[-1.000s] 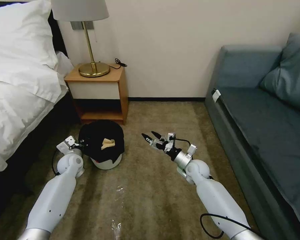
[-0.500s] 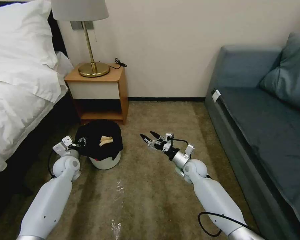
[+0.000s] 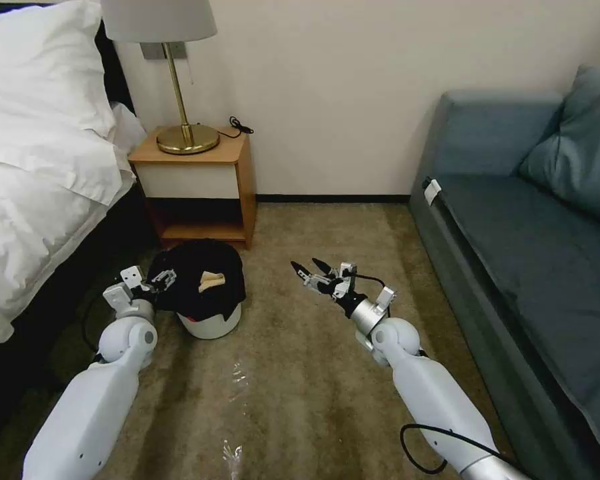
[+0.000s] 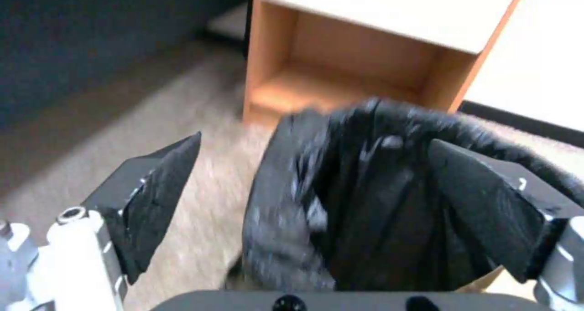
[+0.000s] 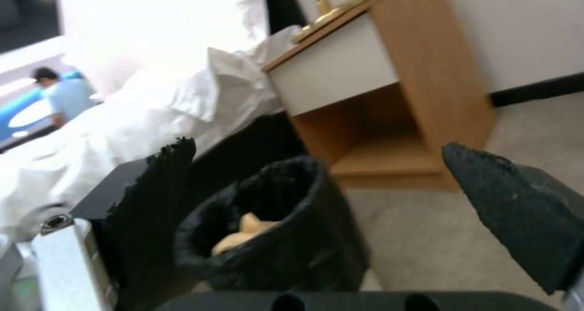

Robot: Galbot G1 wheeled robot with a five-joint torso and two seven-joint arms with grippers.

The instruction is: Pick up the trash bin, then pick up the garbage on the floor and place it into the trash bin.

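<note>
Fingers spread — left gripper (image 4: 310, 201) astride trash bin (image 3: 210, 323) rim | right gripper (image 3: 307, 269) spread, raised over carpet

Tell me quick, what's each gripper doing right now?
Left gripper: open, at the rim of the small white black-bagged trash bin.
Right gripper: open, empty.

Your trash bin (image 3: 210, 319) sits on the floor before the nightstand (image 3: 197, 183), bed (image 3: 27, 193) to its left; the left hand (image 3: 163, 279) is just above its rim, the right hand (image 3: 308, 268) lies apart to its right.
</note>
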